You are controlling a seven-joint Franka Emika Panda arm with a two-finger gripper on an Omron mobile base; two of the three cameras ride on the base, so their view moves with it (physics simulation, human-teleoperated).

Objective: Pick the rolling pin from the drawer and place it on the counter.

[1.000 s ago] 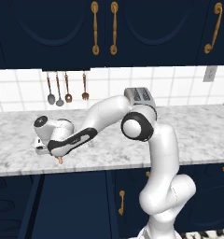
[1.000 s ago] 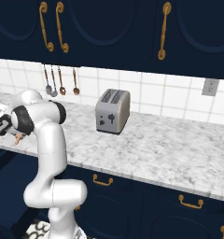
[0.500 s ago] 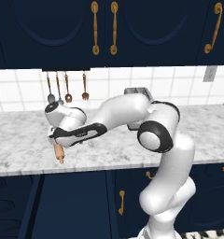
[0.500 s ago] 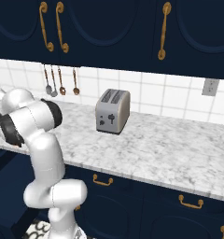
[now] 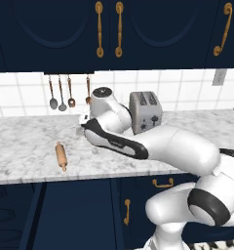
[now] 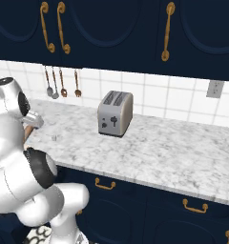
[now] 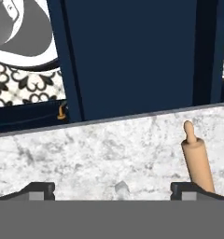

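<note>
- Marble worktop (image 5: 21, 146), white with grey veins, runs under a white tiled wall (image 5: 187, 93) and navy cabinet doors (image 5: 153, 29) with brass handles.
- A silver toaster (image 5: 146, 112) stands at the back; spoons and a fork (image 5: 63, 93) hang on the wall.
- The rolling pin (image 5: 61, 156) lies flat on the worktop near its front edge, long axis running front to back, one handle toward the edge.
- The end effector (image 7: 114, 189) hangs above the marble, fingertips (image 7: 39, 189) spread wide apart, holding nothing, the pin just beside one tip.

Rolling pin (image 5: 61, 156) lies flat on marble counter (image 5: 21, 146).
</note>
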